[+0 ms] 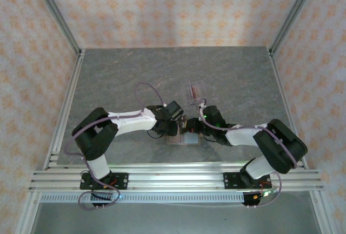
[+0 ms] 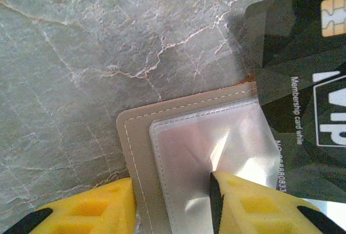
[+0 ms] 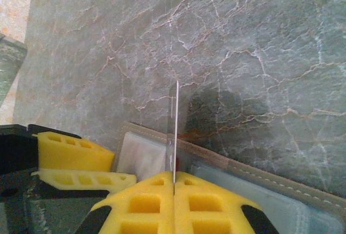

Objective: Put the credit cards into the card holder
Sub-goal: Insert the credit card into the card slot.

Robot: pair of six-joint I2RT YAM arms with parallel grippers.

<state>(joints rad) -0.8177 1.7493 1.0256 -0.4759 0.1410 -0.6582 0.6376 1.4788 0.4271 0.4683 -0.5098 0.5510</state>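
Slippage is the main risk. The right gripper pinches the dark membership card at its near end. If the card's far edge catches the lip of the clear pocket rather than entering it, I judge the card may pivot between the pads or bow. Just beyond, the card holder lies open and flat on the marbled table. A sideways shove could drag it from under the left gripper, or send the card riding over the plastic onto the stone. From the left wrist, the card crosses the holder's far corner at an angle, so a skewed entry could jam; whether they touch is unclear.

Right jaws are closed tight on the card, which that wrist sees edge-on. Left jaws stand partly open and grasp nothing. One yellow finger sits at the holder's outer edge and the other on the pocket, seemingly pinning it. Farther back, the clear slotted rack stands apart from both grippers.
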